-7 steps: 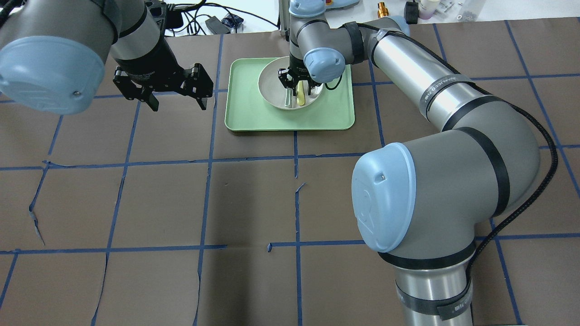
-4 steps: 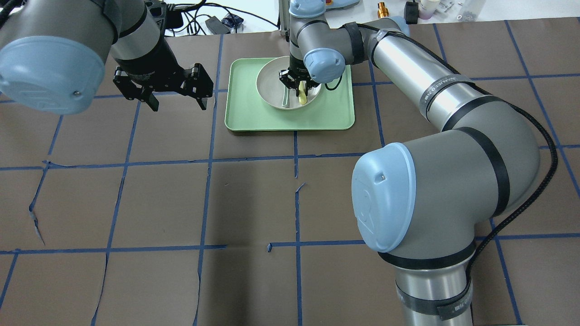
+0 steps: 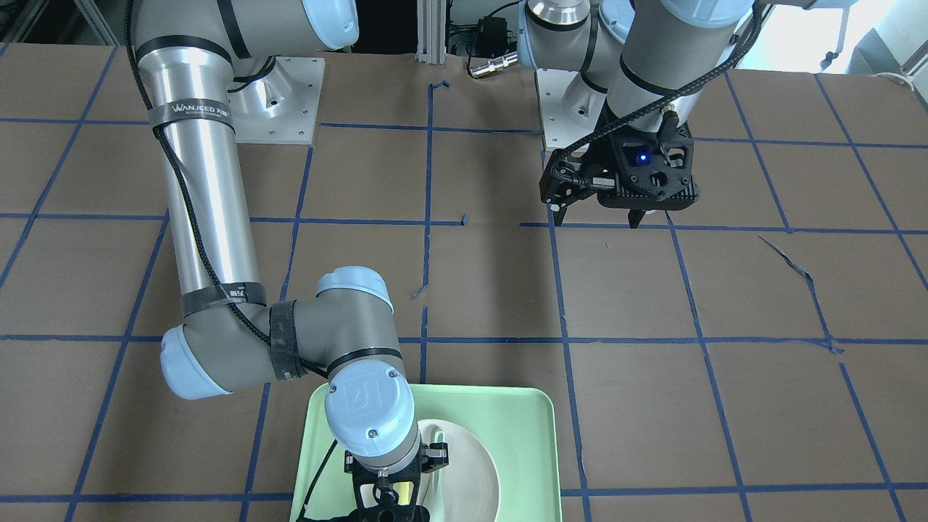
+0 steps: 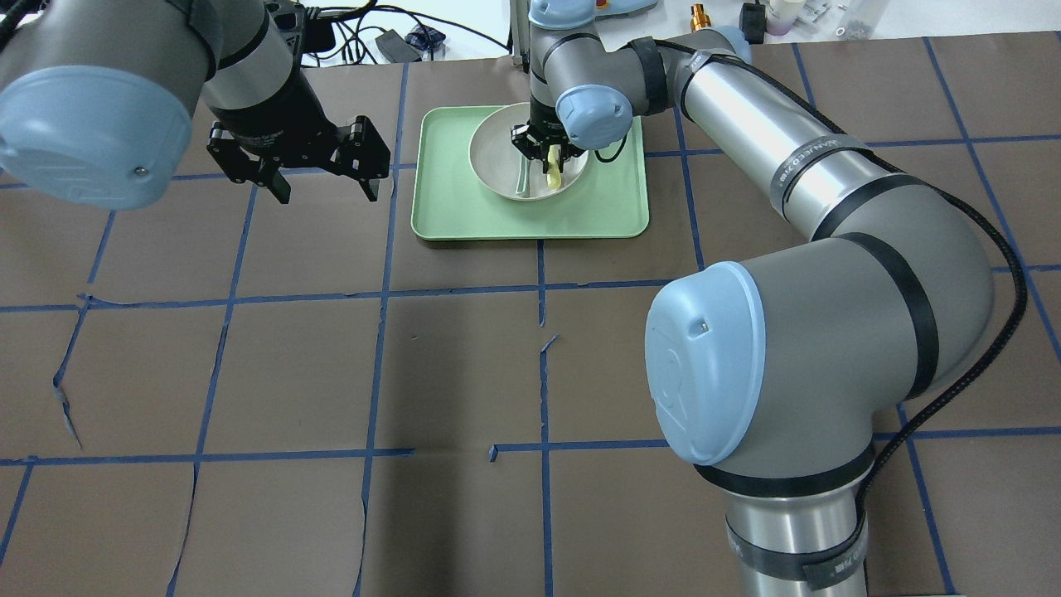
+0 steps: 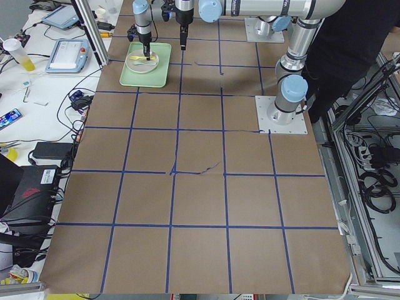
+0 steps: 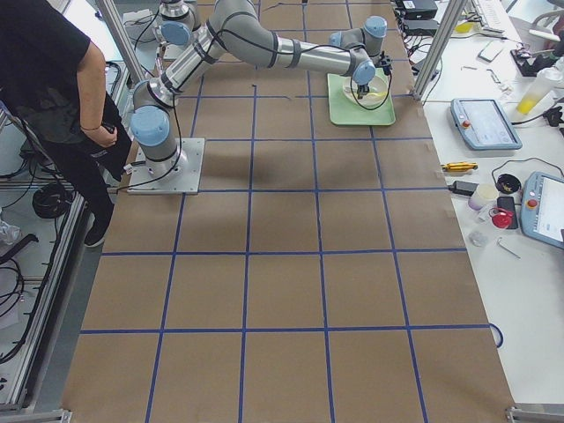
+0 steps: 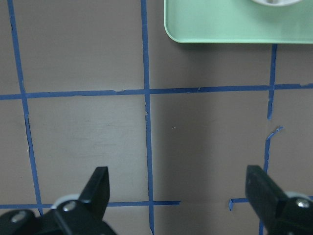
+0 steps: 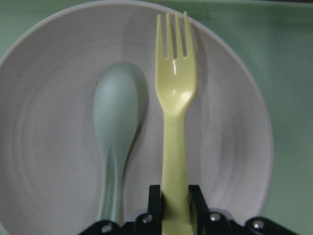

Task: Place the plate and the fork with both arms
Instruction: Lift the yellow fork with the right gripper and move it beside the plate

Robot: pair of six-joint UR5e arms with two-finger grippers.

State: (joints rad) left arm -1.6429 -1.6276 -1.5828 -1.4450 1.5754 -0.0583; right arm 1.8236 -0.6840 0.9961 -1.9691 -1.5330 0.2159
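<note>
The off-white plate [image 4: 497, 162] sits on a mint-green tray [image 4: 613, 207]. In the right wrist view the pale yellow fork [image 8: 175, 122] lies along the plate [image 8: 54, 98], tines pointing away, with a grey-green spoon [image 8: 116, 122] beside it. My right gripper [image 8: 175, 200] is shut on the fork's handle, low over the plate; it also shows in the overhead view [image 4: 543, 153] with the fork [image 4: 553, 176]. My left gripper [image 4: 327, 186] is open and empty, hovering above the table left of the tray; the left wrist view [image 7: 178, 188] shows both fingers wide apart.
The tray's corner [image 7: 234, 29] is at the top of the left wrist view. Brown table covering with blue tape grid [image 4: 381, 290] spreads in front of the tray. Cables and small items [image 4: 390, 41] lie beyond the far edge.
My right gripper's fingers have closed in on the fork's handle, and the plate has shifted slightly left on the tray. My left arm has not moved.
</note>
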